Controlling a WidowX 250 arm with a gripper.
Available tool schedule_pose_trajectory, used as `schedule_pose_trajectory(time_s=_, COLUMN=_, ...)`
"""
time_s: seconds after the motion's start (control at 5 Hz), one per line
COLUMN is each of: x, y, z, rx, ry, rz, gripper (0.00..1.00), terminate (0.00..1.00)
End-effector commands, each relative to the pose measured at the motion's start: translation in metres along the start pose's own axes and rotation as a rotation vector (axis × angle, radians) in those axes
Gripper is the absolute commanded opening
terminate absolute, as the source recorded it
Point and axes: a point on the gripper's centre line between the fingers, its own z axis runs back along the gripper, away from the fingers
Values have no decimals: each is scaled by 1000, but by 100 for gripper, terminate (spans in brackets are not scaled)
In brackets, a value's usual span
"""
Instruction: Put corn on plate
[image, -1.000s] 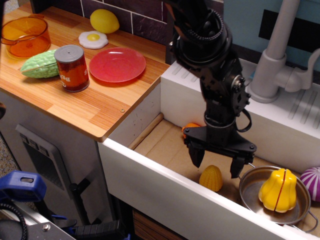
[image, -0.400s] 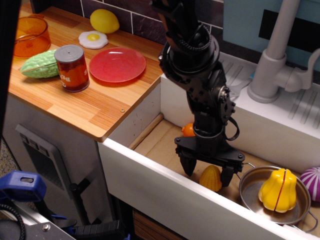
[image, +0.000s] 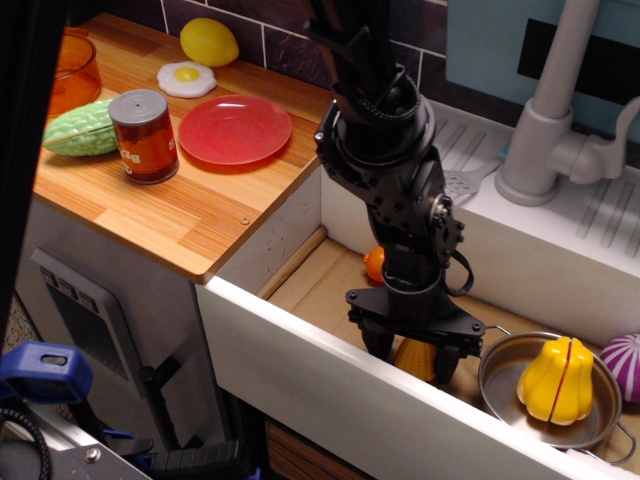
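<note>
**Closing on the corn in the sink**

Reaching down into the sink, the gripper is set low over the corn, with one finger on each side of it. The jaws are seen narrowed around the yellow piece, but whether it is already pinched or only bracketed cannot be told, since the fingers hide the contact. The corn is found on the sink floor, just beside the metal pan holding the yellow squash. The plate is left bare on the wooden counter, well apart, beside the can. The grasping step is judged to be in hand. Next, a firm hold is called for, then a lift clear of the sink wall and a carry to the plate.
</note>
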Motion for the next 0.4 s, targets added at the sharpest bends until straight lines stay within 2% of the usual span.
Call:
schedule_pose_trajectory(time_s=0.0, x=8, y=-10, z=8, rx=-4, ry=-31, rz=13, gripper=0, terminate=0)
schedule_pose_trajectory(time_s=0.2, x=22, y=-1, z=36, rx=49, ry=-7, rz=-3, gripper=0, terminate=0)
